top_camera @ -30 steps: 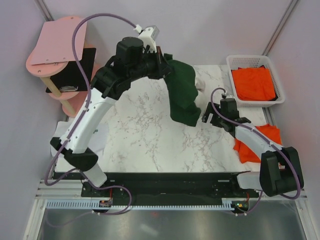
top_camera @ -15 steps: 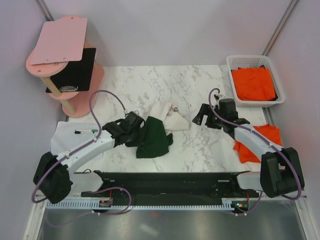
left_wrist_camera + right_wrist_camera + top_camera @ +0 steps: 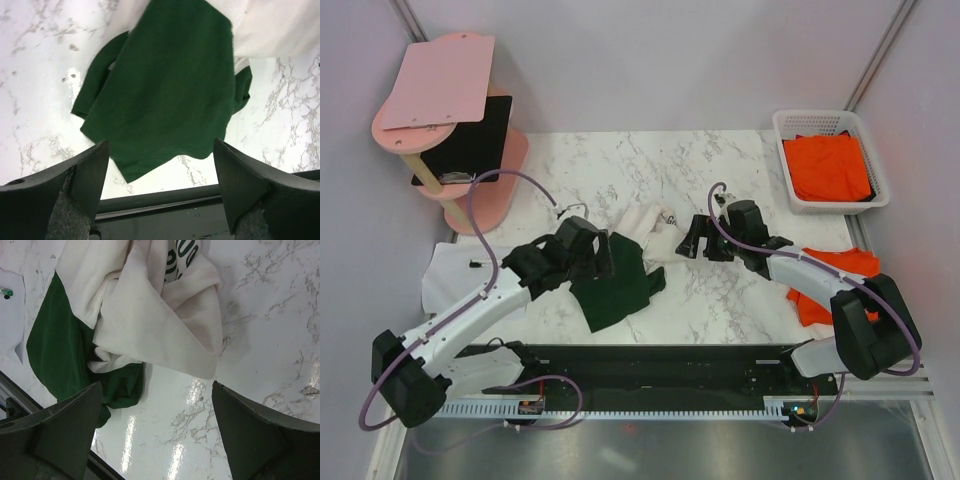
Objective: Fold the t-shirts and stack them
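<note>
Marble tabletop (image 3: 620, 170), with one crumpled shirt between two spread grippers.
Left gripper (image 3: 160, 150), jaws wide and empty, hovers over the green side of the cream-and-green t-shirt (image 3: 620, 282), heaped toward 6 o'clock of centre. The right gripper (image 3: 156, 387), equally spread, faces its cream folds, probably to share the flattening. Orange t-shirts (image 3: 828, 165) wait in the basket (image 3: 820, 118) at 2 o'clock.

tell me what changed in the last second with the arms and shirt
The left pincer swung the green and white shirt down from the far side to the near edge and let go; it now hangs open over the crumpled shirt. The right pincer, open, moved left toward it. The orange shirts, basket and pink stand stayed put.
</note>
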Available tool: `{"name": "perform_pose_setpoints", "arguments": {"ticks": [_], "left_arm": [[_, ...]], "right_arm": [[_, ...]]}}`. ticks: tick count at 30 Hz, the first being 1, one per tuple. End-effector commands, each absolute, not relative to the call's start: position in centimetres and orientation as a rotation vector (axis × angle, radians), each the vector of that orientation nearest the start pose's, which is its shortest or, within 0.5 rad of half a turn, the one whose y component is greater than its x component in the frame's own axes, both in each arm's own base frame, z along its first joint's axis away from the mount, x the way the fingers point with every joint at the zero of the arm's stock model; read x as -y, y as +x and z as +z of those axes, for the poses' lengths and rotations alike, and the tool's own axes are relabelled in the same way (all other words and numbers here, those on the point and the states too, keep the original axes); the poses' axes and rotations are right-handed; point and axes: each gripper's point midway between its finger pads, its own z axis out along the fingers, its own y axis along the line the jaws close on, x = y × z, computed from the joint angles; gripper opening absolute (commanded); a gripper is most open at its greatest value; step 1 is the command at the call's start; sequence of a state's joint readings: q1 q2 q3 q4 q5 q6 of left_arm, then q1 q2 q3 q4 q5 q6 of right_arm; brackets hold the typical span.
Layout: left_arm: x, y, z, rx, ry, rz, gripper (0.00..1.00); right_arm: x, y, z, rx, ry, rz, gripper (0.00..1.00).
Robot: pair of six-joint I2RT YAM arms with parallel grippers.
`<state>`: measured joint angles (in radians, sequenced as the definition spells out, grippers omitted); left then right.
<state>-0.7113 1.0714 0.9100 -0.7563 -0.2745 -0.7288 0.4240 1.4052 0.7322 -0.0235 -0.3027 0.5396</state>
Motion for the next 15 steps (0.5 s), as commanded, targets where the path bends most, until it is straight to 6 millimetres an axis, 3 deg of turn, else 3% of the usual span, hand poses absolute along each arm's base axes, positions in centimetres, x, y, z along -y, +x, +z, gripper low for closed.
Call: {"name": "perform_pose_setpoints", "arguments": {"ticks": [1,2,3,4,9,15], "left_arm": [[20.4,24.3,16.2,-2.419,0.081,-0.347,0.88],[20.8,24.6,15.9,-2.422,0.101,-0.323,0.86],[21.5,24.8,14.0,-2.471,0.159,-0.259,0.86],[22.3,25.6,14.4,-2.461,0.175,-0.246,0.85],[24.9,27.5,11.0,-2.519,0.289,-0.043,0.84],[26.0,28.0,9.2,-2.544,0.322,0.09,0.77]], "right_arm": [[-22.7,31.7,13.1,-2.236,-0.041,0.886,0.97],[-22.6,31.8,13.2,-2.233,-0.042,0.88,0.98],[-22.5,31.8,13.1,-2.237,-0.037,0.873,0.98],[-22.3,31.9,13.0,-2.239,-0.031,0.86,0.98],[-21.9,31.8,12.6,-2.251,-0.034,0.827,0.98],[-20.9,31.5,12.4,-2.264,-0.03,0.765,0.98]]}}
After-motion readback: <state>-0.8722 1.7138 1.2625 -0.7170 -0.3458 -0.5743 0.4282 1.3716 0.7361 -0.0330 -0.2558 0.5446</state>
